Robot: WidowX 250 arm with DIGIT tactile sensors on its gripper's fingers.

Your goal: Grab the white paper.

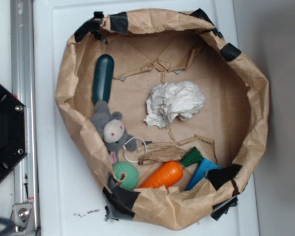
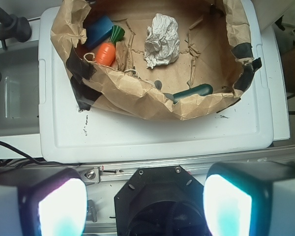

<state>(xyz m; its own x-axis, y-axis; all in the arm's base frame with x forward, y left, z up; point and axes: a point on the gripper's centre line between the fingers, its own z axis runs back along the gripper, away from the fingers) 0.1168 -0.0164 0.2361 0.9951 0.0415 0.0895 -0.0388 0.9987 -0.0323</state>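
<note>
White and crumpled, the paper (image 1: 174, 103) lies loose on the floor of the brown paper bag (image 1: 255, 88), a little past the middle and clear of everything else in there. Well to one side of it sit a grey plush mouse (image 1: 109, 127) and a dark green capsule-shaped toy (image 1: 103, 77); along the near wall lie a green ball (image 1: 126, 175), an orange toy carrot (image 1: 164, 175) and a blue block (image 1: 202, 172). The bag rests on a white tray (image 1: 54, 187).

In the wrist view the gripper (image 2: 145, 201) hangs well back from the bag, over the tray's outer edge and the black base. Its two fingers (image 2: 59, 201) stand wide apart, with nothing between them.

So the reach has not yet begun. By my reading, the next move calls for travelling forward over the bag's rim, centring above the wad, then descending with the jaws spread before closing. The soft lump should compress easily; the raised bag wall is the main obstacle.
</note>
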